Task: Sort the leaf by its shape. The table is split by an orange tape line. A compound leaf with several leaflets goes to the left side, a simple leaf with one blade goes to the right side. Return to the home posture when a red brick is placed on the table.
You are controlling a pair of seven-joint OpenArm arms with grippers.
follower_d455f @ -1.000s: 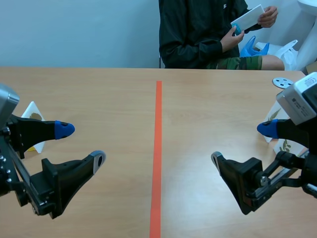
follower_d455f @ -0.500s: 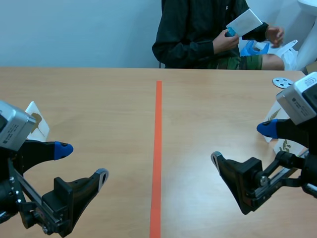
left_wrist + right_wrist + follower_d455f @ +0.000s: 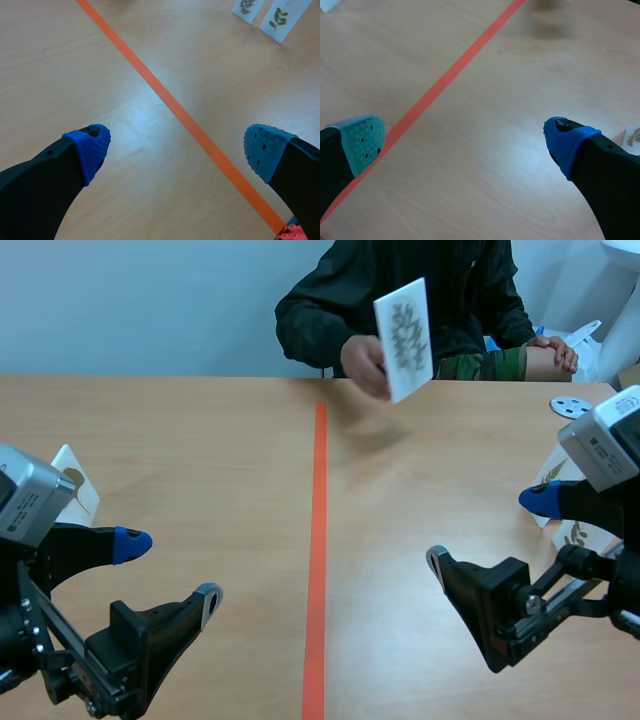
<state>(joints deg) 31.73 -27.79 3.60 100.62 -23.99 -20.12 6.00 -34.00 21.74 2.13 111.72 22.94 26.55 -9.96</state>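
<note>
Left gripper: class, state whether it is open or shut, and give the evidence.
Open. In the left wrist view the left gripper has its fingers far apart, with only bare table and the tape line between them.

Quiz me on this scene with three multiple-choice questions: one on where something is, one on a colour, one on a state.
1. Where is the card across from the robot?
A. Flat on the floor
B. Raised in a person's hand
C. Inside a box

2. What colour is the tape line?
A. Orange
B. Green
C. White

3. How do the left fingers and right fingers stand?
A. Both pairs shut
B. Left pair shut on a brick
C. Both pairs open

Answers:
1. B, the hand grips the card's lower edge and holds it upright in the air.
2. A, every view shows the line as orange.
3. C, in each wrist view the two pads stand far apart with nothing between them.
</note>
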